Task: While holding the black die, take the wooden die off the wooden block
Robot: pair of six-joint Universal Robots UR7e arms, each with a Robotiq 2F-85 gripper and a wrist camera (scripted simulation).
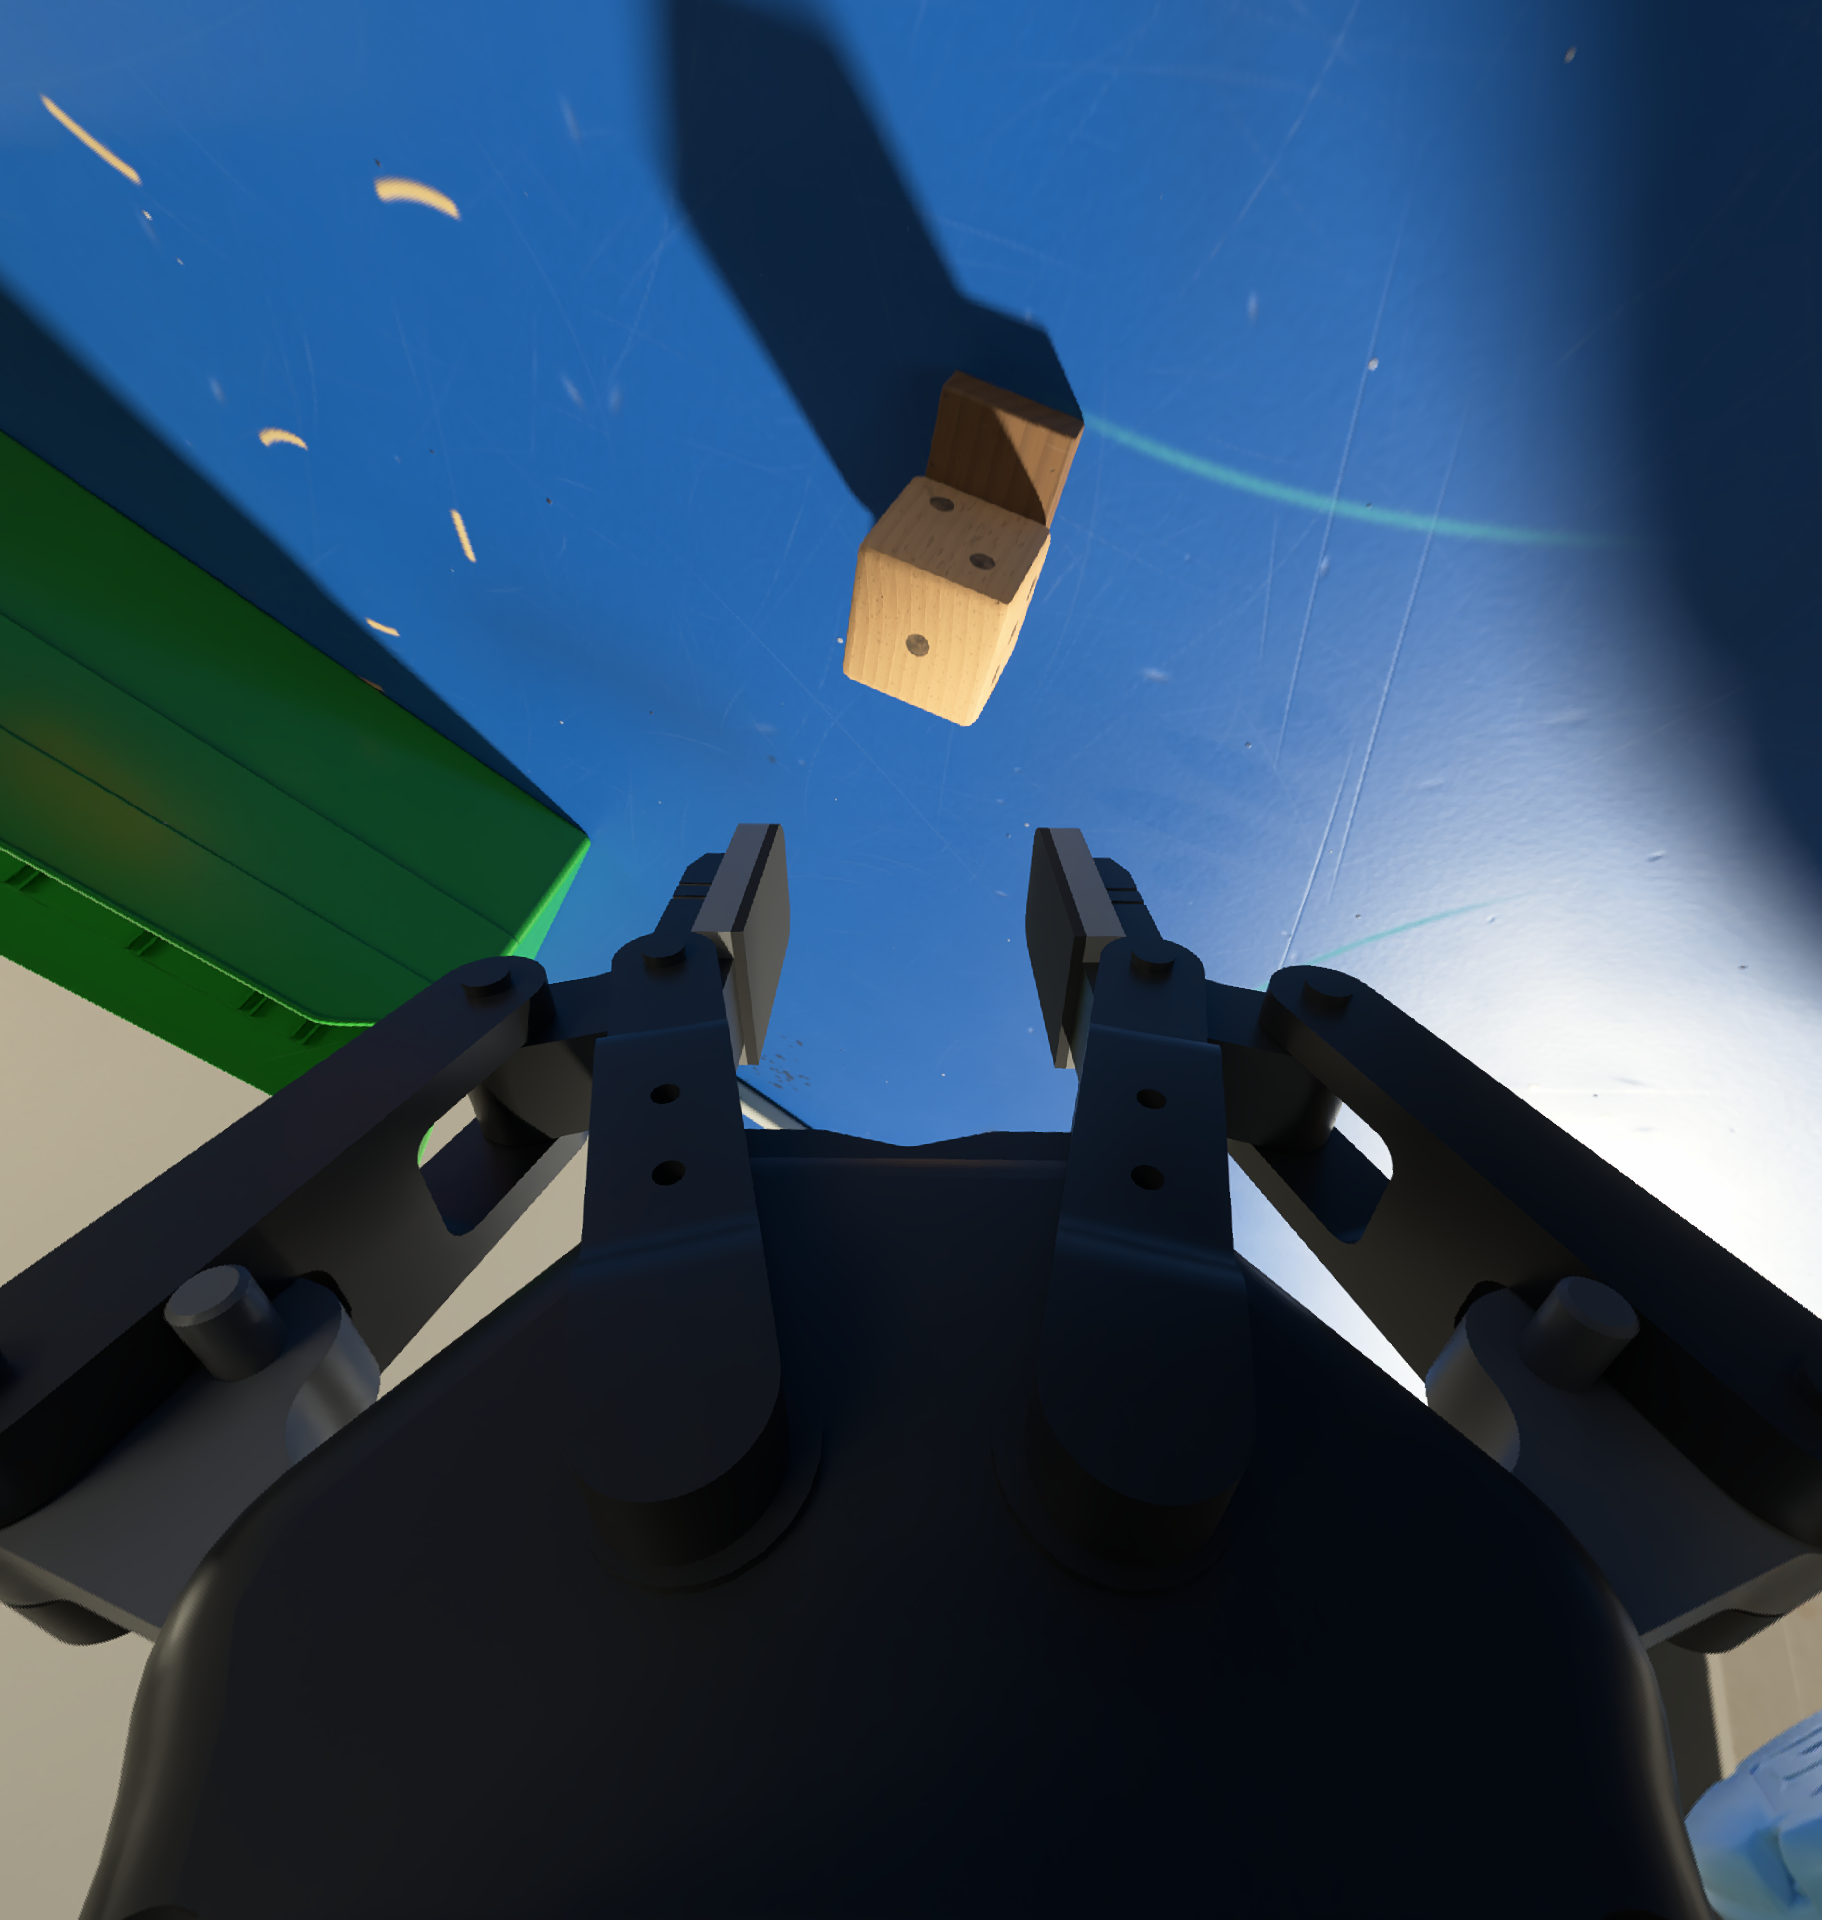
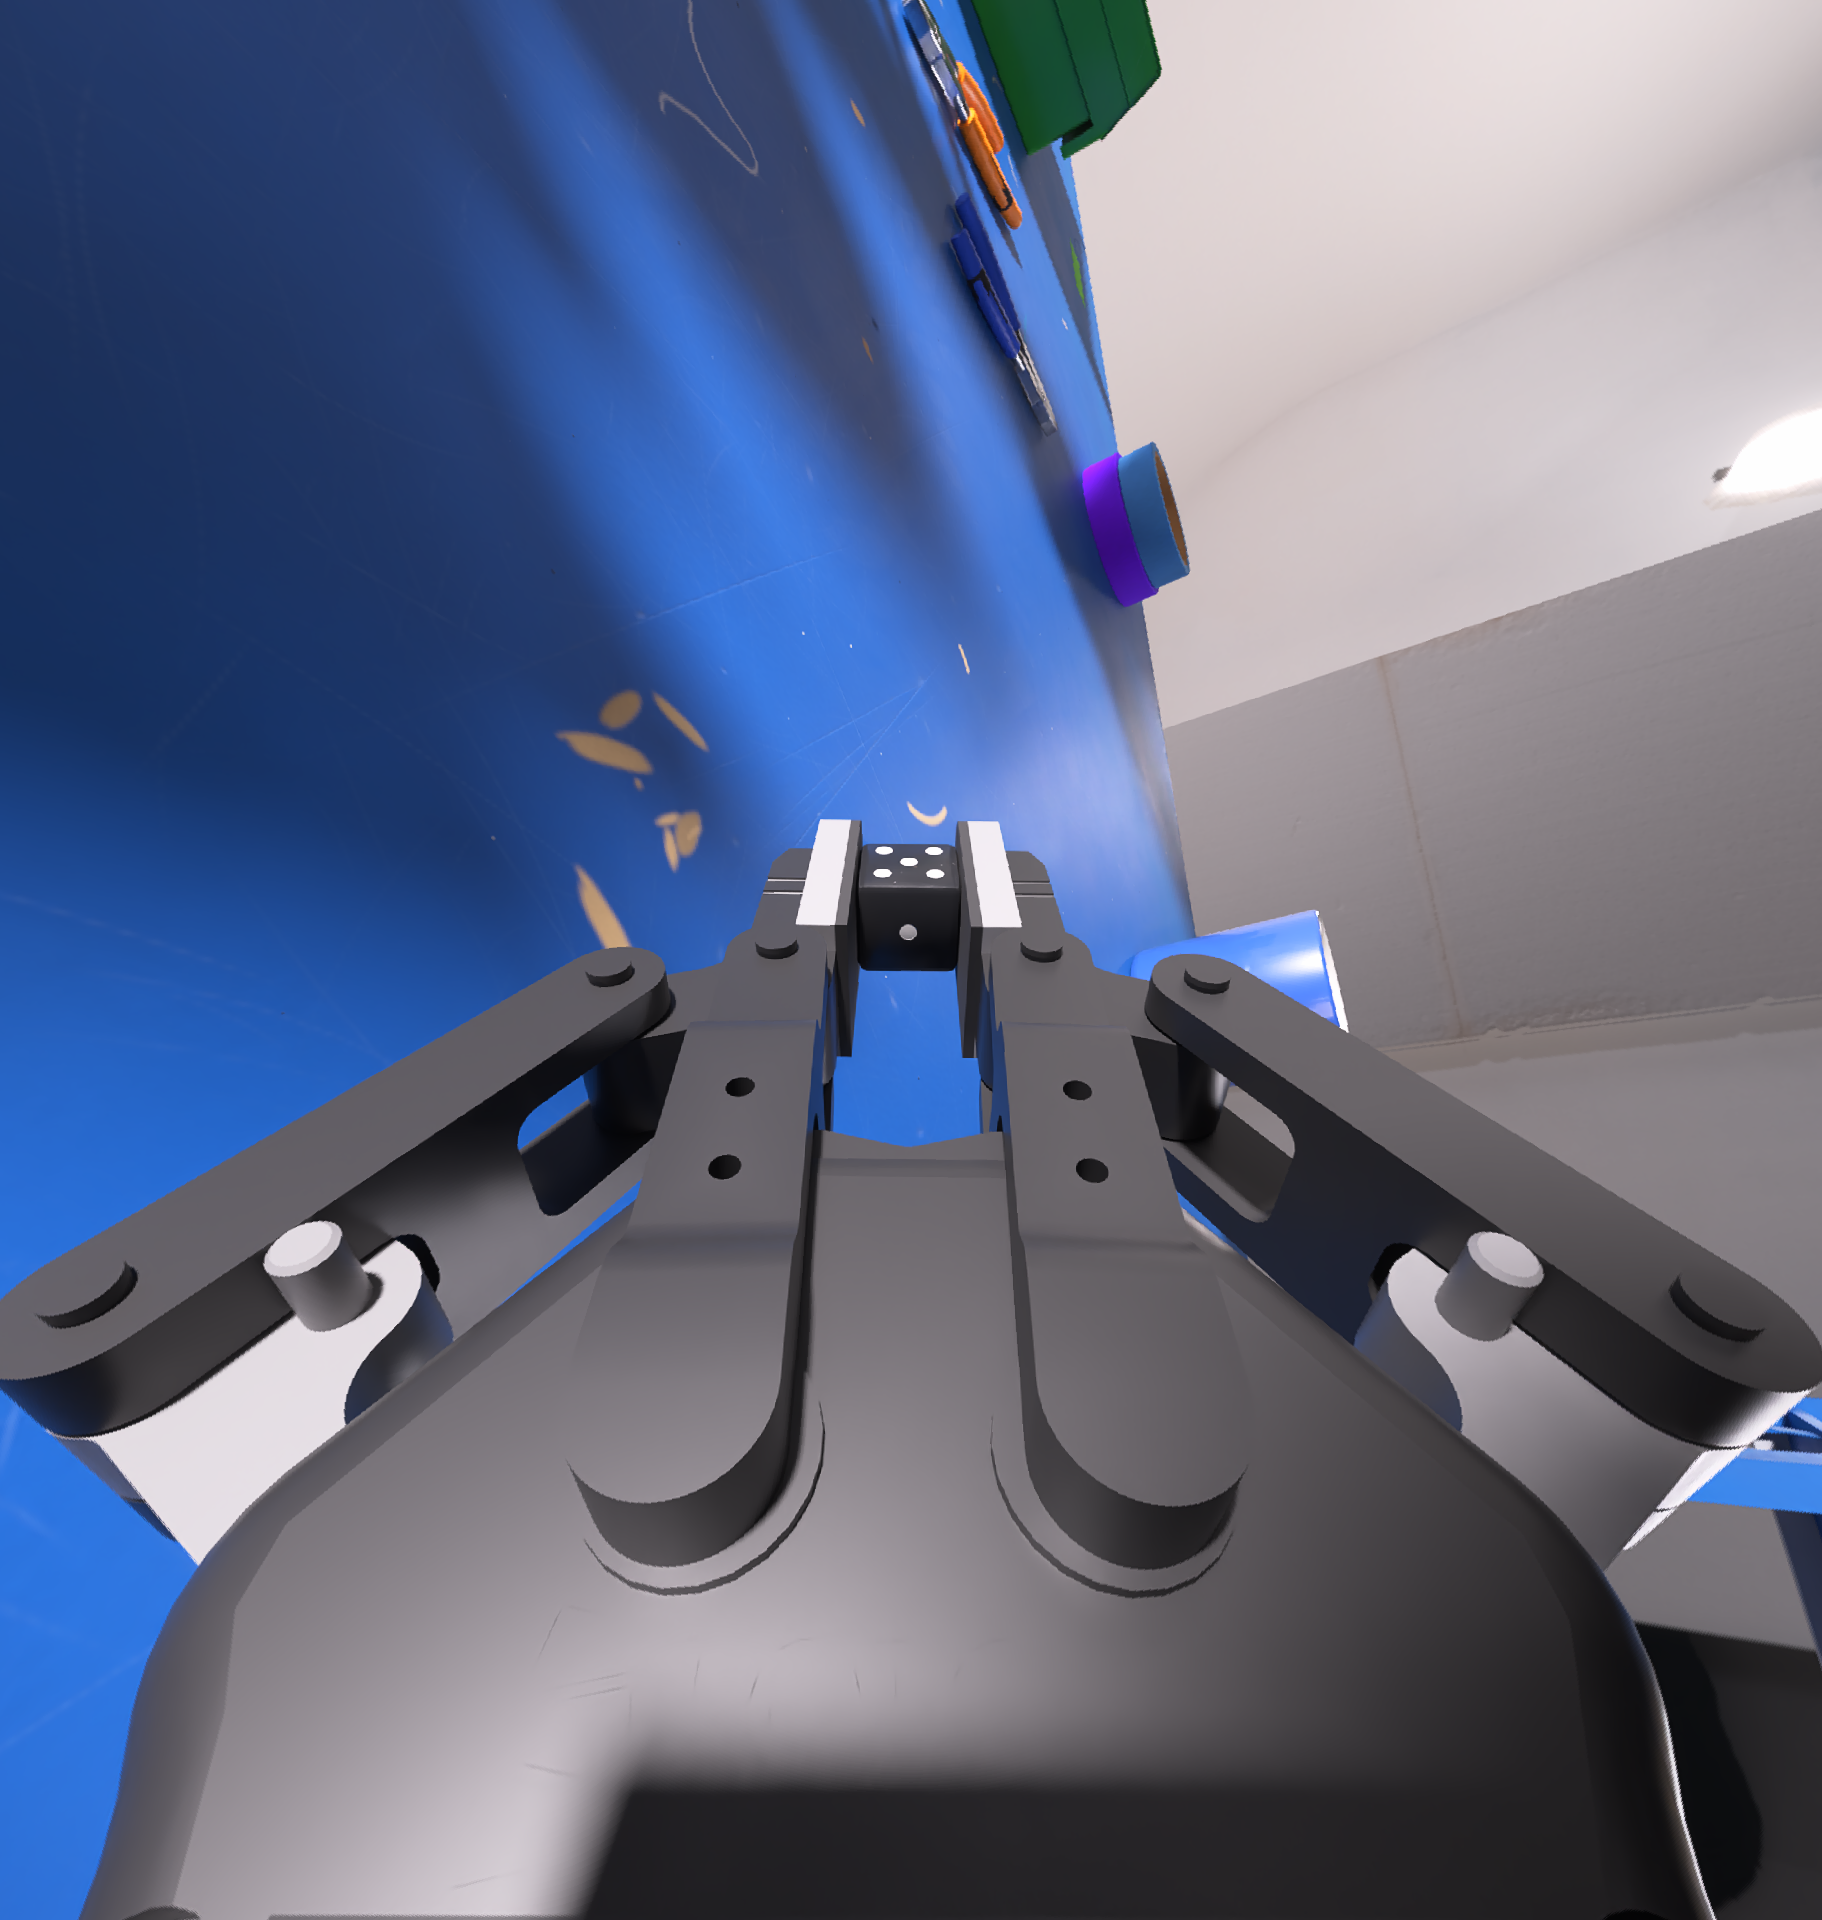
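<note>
In the left wrist view a pale wooden die (image 1: 943, 603) with dark pips sits against a darker wooden block (image 1: 1011, 442) on the blue table; whether it rests on the block or beside it I cannot tell. My left gripper (image 1: 907, 894) is open and empty, a short way in front of the die. In the right wrist view my right gripper (image 2: 908, 883) is shut on a black die (image 2: 908, 899) with white pips, held between the pale pads (image 2: 826, 871) above the blue table.
A green bin (image 1: 211, 748) stands left of the left gripper and shows far off in the right wrist view (image 2: 1063, 62). Stacked purple and blue tape rolls (image 2: 1135, 520), orange-handled and blue tools (image 2: 985, 145) lie near the table's edge. Wood shavings (image 2: 616, 748) are scattered about.
</note>
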